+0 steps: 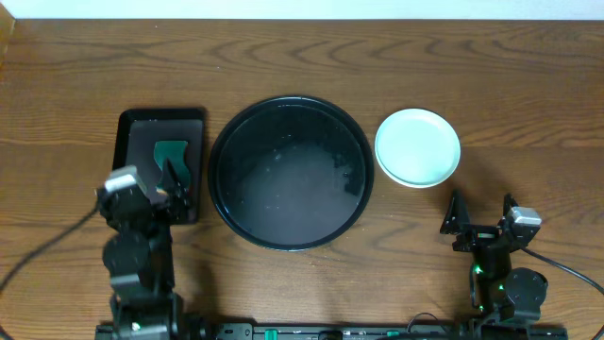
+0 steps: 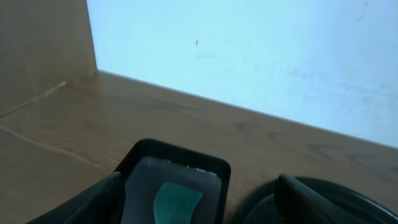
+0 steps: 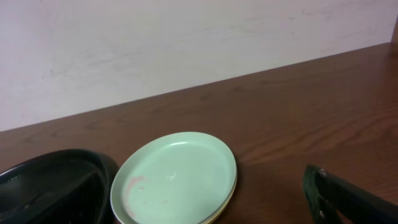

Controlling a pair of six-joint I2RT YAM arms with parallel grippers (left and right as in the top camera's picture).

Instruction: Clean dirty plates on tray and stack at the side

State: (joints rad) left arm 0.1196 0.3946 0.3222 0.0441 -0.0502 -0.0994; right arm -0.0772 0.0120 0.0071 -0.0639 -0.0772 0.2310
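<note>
Both pairs of jaws stand spread and pinch nothing. The left gripper (image 1: 176, 185) hangs at the near side of the small rectangular black tray (image 1: 132, 132) toward the table's left edge, with the green cleaning pad (image 2: 177, 200) lying just ahead of it. The right gripper (image 1: 481, 215) rests by the near edge toward the right corner.

The large round glossy black tray (image 1: 245, 189) sits mid-table and carries no plates, only pale wet streaks. The small round plastic plates (image 3: 180, 174) lie stacked just beside its right rim, a pale aqua one on top and a yellowish rim showing beneath; I cannot tell how many are in the pile. A faint pink smear (image 3: 132, 184) marks the top plate.

Stacking off the tray likely keeps wiped plates clear of the wet surface, and the pad's own tray spares the wood. Smear aside, I judge the task nearly done.
</note>
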